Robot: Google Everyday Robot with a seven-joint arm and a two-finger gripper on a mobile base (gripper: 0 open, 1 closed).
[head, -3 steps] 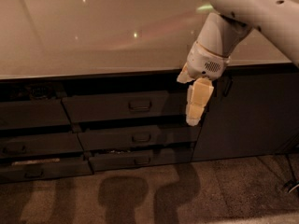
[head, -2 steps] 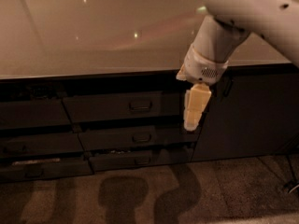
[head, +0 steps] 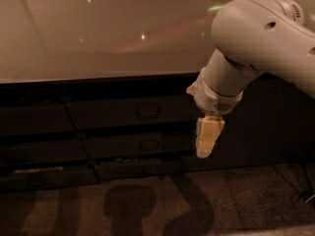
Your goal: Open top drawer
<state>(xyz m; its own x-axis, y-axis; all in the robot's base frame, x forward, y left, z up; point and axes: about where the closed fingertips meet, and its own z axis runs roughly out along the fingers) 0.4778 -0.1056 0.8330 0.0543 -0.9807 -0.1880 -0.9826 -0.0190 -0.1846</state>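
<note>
The top drawer [head: 113, 113] is the widest dark grey front under the counter, with a small rectangular pull [head: 147, 111] at its centre. Its front sits flush with the fronts around it. My gripper [head: 204, 150] is cream-coloured and hangs pointing down from the white arm [head: 256, 38]. It is to the right of the pull, in front of the drawer's right end, and lower than the pull. It holds nothing that I can see.
Two shorter, narrower drawer fronts [head: 147, 145] [head: 147, 169] sit below the top drawer, and more dark fronts [head: 34, 119] to the left. A dark cabinet door [head: 266, 132] is on the right. The pale countertop [head: 98, 33] runs above. Carpet floor [head: 147, 205] lies in front.
The arm has swung closer and fills more of the upper right. The gripper has moved down, from level with the top drawer's pull to below it.
</note>
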